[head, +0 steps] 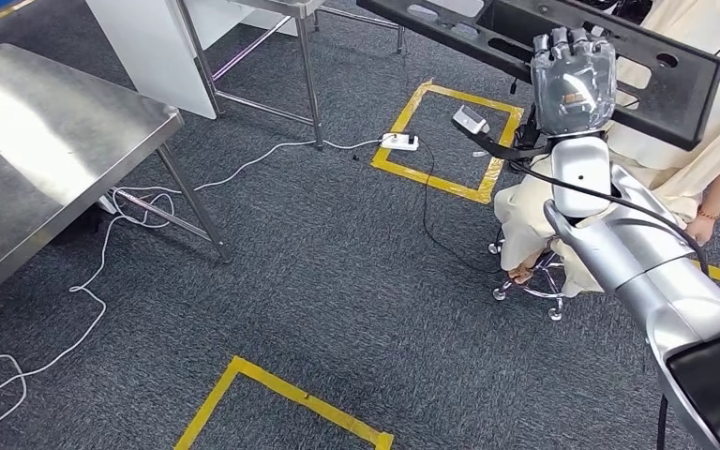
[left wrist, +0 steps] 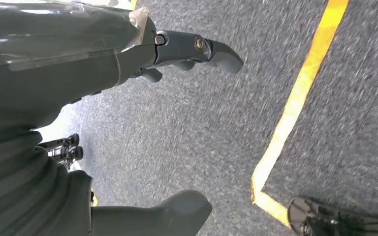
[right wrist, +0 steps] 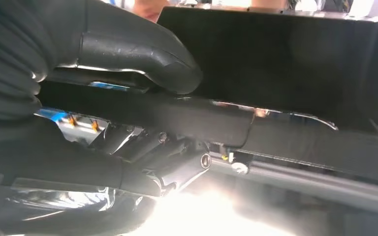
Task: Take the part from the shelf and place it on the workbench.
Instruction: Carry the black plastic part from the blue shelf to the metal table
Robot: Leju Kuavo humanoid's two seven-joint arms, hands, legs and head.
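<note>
The right hand (head: 573,80) grips the long black plastic part (head: 487,37) by its near edge; it should stay level while swinging left to the steel workbench (head: 47,159). The left hand (left wrist: 128,54) hangs with fingers apart, holding nothing.

Black part (head: 487,37), silver workbench (head: 47,159), yellow tape (head: 450,141) on dark grey speckled carpet (head: 337,281)

A person in cream clothes (head: 703,112) sits on a wheeled stool (head: 534,277) beside yellow floor tape (head: 445,141) and a white power strip (head: 400,142).
</note>
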